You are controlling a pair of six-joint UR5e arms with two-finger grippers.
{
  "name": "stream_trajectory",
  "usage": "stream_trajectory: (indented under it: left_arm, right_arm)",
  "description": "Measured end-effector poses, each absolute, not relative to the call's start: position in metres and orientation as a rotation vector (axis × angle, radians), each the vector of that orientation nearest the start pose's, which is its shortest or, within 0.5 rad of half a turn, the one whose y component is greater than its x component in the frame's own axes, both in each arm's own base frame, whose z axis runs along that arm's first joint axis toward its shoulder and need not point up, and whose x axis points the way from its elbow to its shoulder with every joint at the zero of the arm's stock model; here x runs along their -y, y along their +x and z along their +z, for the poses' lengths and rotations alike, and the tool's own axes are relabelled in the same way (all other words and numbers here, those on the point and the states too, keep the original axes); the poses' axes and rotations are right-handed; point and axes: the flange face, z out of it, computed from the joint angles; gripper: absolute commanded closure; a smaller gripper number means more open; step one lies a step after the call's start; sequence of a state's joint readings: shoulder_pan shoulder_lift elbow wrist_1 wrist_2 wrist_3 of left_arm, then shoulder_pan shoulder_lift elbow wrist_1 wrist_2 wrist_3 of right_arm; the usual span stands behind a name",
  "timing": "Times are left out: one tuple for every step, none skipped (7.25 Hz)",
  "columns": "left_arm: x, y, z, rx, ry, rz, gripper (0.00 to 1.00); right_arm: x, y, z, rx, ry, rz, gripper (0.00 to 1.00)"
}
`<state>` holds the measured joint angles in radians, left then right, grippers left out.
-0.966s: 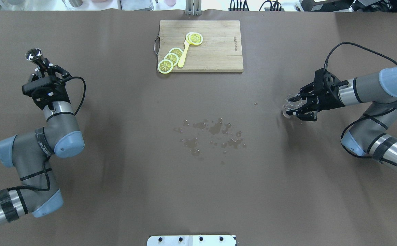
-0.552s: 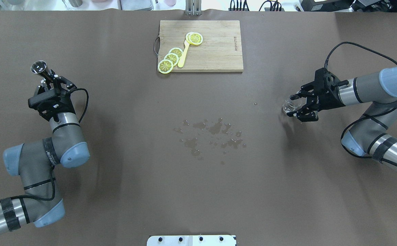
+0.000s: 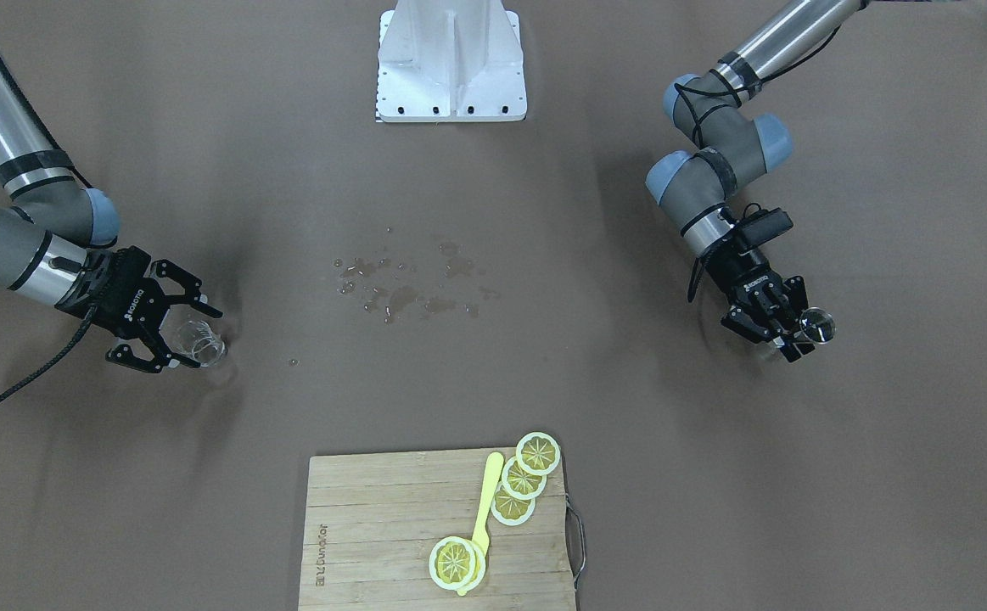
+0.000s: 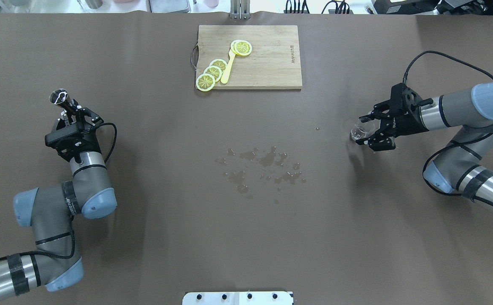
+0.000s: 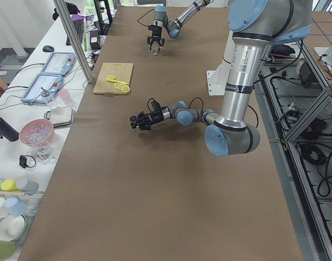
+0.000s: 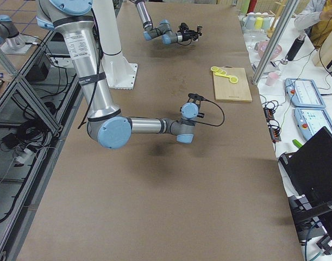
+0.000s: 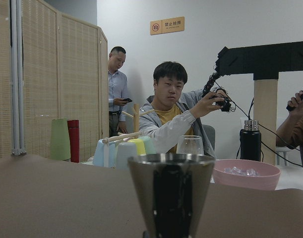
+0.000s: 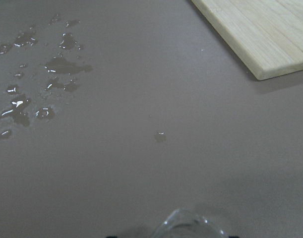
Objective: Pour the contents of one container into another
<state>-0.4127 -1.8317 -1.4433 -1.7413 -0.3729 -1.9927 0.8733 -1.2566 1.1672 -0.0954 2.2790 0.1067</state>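
Note:
My left gripper [image 4: 76,116] is shut on the stem of a steel conical cup [image 4: 59,96] at the table's left side. The cup's mouth points up, and it fills the lower middle of the left wrist view [image 7: 171,191]. In the front-facing view the same cup [image 3: 818,325] sticks out past the gripper [image 3: 786,335]. On the right, my right gripper [image 4: 367,131] is open around a small clear glass [image 4: 360,129], low over the table. The glass [image 3: 204,344] shows between the fingers from the front. Only its rim [image 8: 188,229] shows in the right wrist view.
A spill of droplets [image 4: 263,165] lies mid-table. A wooden cutting board [image 4: 271,63] at the far edge carries lemon slices [image 4: 212,72] and a yellow utensil [image 4: 228,67]. The white robot base [image 4: 238,298] is at the near edge. People sit beyond the table.
The left arm has carried the steel cup toward the robot and inward. The glass in the right gripper has gone from tilted to nearly upright, with little travel.

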Motion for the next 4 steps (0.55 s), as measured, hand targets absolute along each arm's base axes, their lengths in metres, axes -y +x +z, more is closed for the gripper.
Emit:
stream_trajectory:
  left_arm:
    - [0.447, 0.466, 0.529, -0.277, 1.234, -0.897, 1.0]
    - [0.447, 0.466, 0.531, -0.261, 1.235, -0.886, 1.0]
    - [0.447, 0.466, 0.533, -0.244, 1.236, -0.876, 1.0]
    - [0.447, 0.466, 0.534, -0.235, 1.239, -0.87, 1.0]
  right_arm:
    - [0.515, -0.343, 0.51, 1.116, 1.025, -0.958, 0.2]
    - [0.514, -0.342, 0.505, 1.127, 1.026, -0.955, 0.2]
    - [0.514, -0.34, 0.5, 1.135, 1.028, -0.956, 0.2]
    - [0.517, -0.334, 0.498, 1.142, 1.026, -0.958, 0.2]
